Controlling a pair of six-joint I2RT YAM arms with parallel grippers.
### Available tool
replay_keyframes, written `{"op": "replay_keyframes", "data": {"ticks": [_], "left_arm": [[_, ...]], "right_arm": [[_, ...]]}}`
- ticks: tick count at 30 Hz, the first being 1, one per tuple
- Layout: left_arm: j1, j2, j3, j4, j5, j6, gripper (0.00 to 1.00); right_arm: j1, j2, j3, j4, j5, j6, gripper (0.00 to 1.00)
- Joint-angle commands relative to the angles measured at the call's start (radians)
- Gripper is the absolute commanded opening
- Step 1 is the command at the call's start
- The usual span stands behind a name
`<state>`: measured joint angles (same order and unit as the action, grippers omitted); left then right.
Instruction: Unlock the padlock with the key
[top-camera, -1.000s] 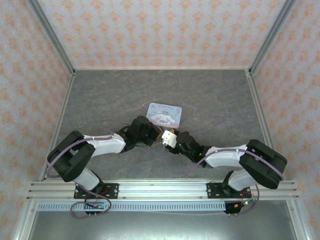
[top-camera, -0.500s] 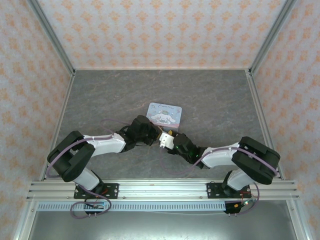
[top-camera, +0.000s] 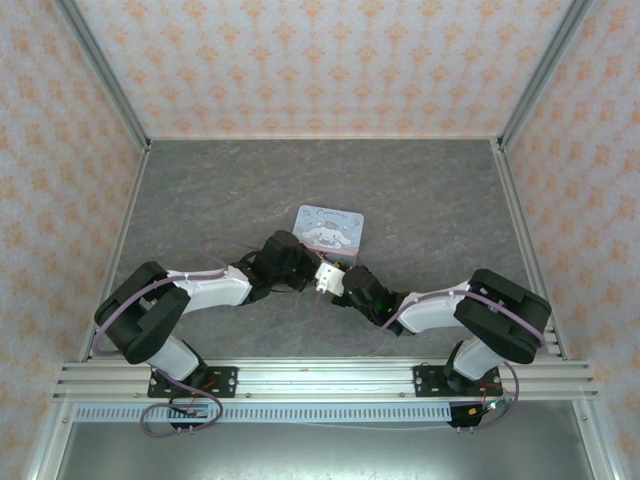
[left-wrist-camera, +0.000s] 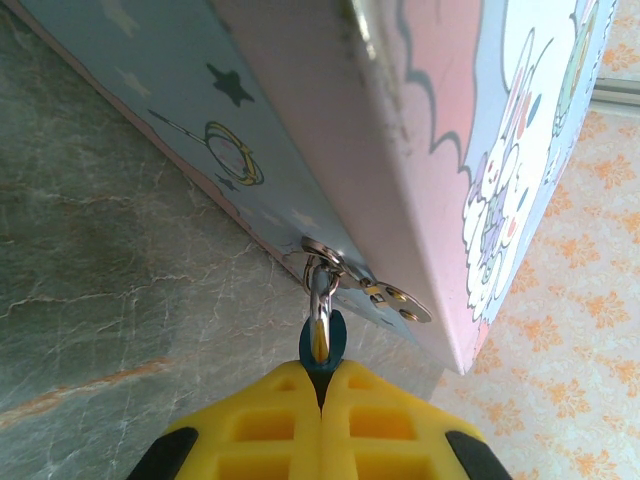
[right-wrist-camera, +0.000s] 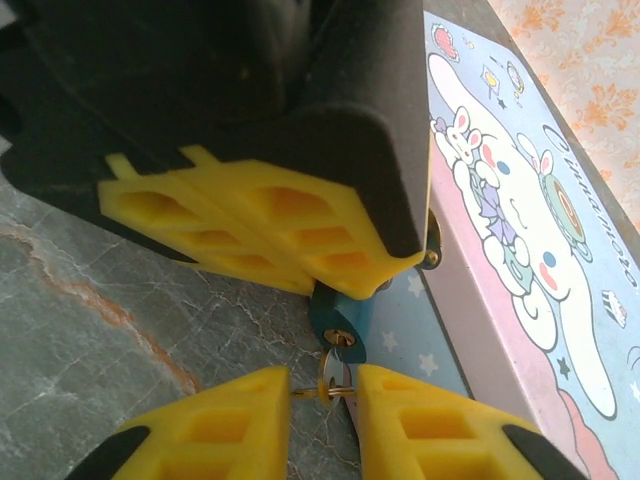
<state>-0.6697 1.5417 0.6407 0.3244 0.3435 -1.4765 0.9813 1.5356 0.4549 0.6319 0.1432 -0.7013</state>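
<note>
1. Left gripper (top-camera: 311, 270) and right gripper (top-camera: 338, 283) meet just beside the tin (top-camera: 332, 225).
2. Left fingers pinch the padlock (left-wrist-camera: 334, 346), which hangs from the tin's hasp (left-wrist-camera: 345, 268).
3. Right fingers stand slightly apart, flanking the key (right-wrist-camera: 335, 373) below the padlock; grip unclear.

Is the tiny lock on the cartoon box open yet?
Not yet. Done: the left tool is clamped on the padlock, steadying it beside the tin. In hand: the right tool is closing on the key right at the padlock's bottom end; how deep it sits cannot be told. Left: turning the key and popping the shackle, which is looped shut through the tin's clasp.
</note>
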Motion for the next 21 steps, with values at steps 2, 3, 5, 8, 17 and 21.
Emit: {"op": "replay_keyframes", "data": {"ticks": [2, 3, 5, 8, 17, 21], "left_arm": [[0.002, -0.022, 0.030, 0.007, 0.008, -0.004, 0.00], [0.002, -0.022, 0.031, 0.007, 0.009, -0.004, 0.00], [0.003, -0.020, 0.031, 0.007, 0.011, -0.004, 0.00], [0.002, -0.021, 0.033, 0.008, 0.011, -0.002, 0.00], [0.002, -0.023, 0.029, 0.010, 0.016, -0.002, 0.00], [0.002, -0.024, 0.030, 0.010, 0.017, -0.001, 0.00]], "right_arm": [[0.007, 0.010, 0.022, 0.038, 0.020, 0.028, 0.18], [0.006, 0.010, 0.022, 0.039, 0.021, 0.029, 0.16], [0.005, 0.009, 0.022, 0.045, 0.022, 0.032, 0.14], [0.006, 0.011, 0.025, 0.051, 0.022, 0.041, 0.14], [0.006, 0.031, 0.037, 0.067, 0.033, 0.066, 0.09], [0.007, 0.038, 0.039, 0.074, 0.035, 0.085, 0.00]]}}
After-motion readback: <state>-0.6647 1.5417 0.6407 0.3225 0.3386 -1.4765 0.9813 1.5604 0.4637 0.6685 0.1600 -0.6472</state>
